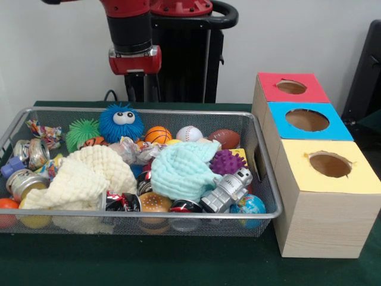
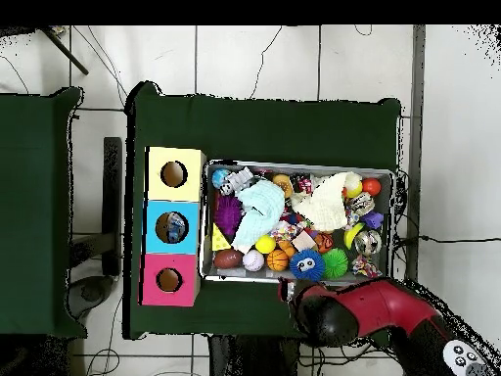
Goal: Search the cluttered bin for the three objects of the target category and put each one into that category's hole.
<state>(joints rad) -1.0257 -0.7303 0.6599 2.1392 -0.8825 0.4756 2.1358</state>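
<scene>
A wire bin (image 1: 265, 179) on the green table holds a jumble of toys. Along its far side lie a basketball (image 1: 158, 134), a baseball (image 1: 189, 133) and a brown football (image 1: 225, 138). A purple spiky ball (image 1: 228, 161), a green spiky ball (image 1: 82, 132) and a blue fuzzy ball with eyes (image 1: 121, 122) sit among them. My gripper (image 1: 136, 70) hangs above and behind the bin's far rim, behind the blue fuzzy ball, dark against the pedestal. The overhead view shows the arm's end (image 2: 328, 313) just outside the bin (image 2: 298, 164).
Beside the bin stands a wooden box with a red hole (image 1: 291, 87), a blue hole (image 1: 307, 120) and a yellow hole (image 1: 330, 164). A cream cloth (image 1: 83, 176), a mint cloth (image 1: 183, 170), a silver robot toy (image 1: 226, 190), a globe ball (image 1: 249, 205) and cans (image 1: 27, 182) crowd the bin.
</scene>
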